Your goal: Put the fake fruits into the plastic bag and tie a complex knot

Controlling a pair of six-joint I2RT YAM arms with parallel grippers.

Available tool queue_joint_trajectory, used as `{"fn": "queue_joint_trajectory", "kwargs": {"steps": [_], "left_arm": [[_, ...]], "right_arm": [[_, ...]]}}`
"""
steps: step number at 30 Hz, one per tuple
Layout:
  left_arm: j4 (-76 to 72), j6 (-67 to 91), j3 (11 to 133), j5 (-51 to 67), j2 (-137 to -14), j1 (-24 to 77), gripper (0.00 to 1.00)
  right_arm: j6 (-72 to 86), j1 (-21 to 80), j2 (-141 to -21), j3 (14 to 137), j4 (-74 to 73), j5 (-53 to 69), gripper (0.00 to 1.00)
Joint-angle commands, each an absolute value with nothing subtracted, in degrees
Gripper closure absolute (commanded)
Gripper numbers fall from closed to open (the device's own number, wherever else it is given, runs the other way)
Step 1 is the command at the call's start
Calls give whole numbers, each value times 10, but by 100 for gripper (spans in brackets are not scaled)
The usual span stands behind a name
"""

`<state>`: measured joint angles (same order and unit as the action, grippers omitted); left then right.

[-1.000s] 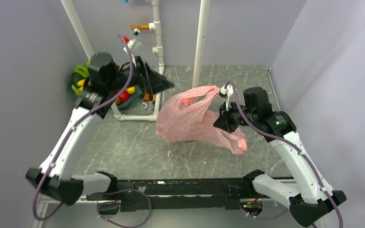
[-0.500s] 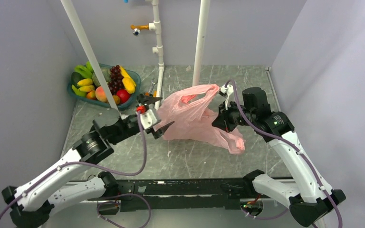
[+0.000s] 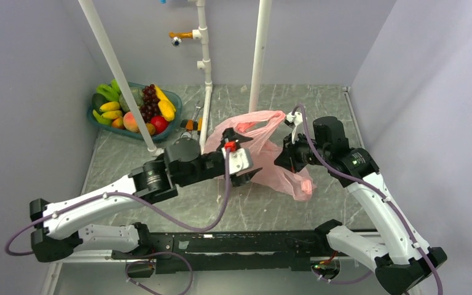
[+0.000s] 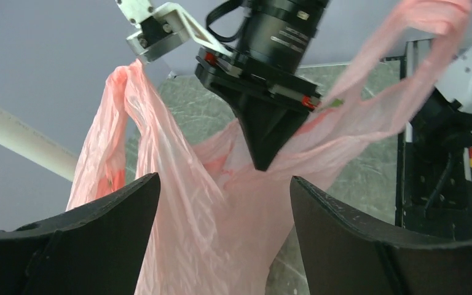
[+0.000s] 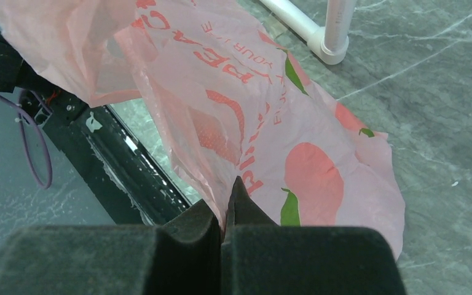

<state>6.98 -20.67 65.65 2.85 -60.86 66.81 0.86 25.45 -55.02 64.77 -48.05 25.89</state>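
Observation:
The fake fruits lie heaped in a teal basin at the back left: grapes, bananas, a peach and red pieces. The pink plastic bag stands mid-table with one handle loop raised. My right gripper is shut on a fold of the bag's film, pinched between its fingertips. My left gripper is open, its jaws standing either side of the hanging pink film, just left of the right gripper. No knot is in view.
White pipes rise from the table: a slanted one in front of the basin and two uprights. A wrench and an orange tool lie by the pipe base. A black rail runs along the near edge.
My left arm has swung from the basin at the back left across to the bag, its open jaws now around the film. The right gripper has kept its hold.

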Motion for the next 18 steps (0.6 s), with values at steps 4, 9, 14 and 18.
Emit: {"fn": "queue_joint_trajectory", "kwargs": {"steps": [4,9,14,18], "left_arm": [[24,-180,723,-72,-678,671,24],[45,-177,760,-93,-725,671,26],[123,-100,791,-75,-725,620,85],[68,-6,679,147,-597,488,100]], "right_arm": [[5,261,-521,638,-462,271,100],[5,264,-525,638,-456,287,100],[-5,264,-525,649,-474,274,100],[-10,251,-500,637,-500,256,100]]}}
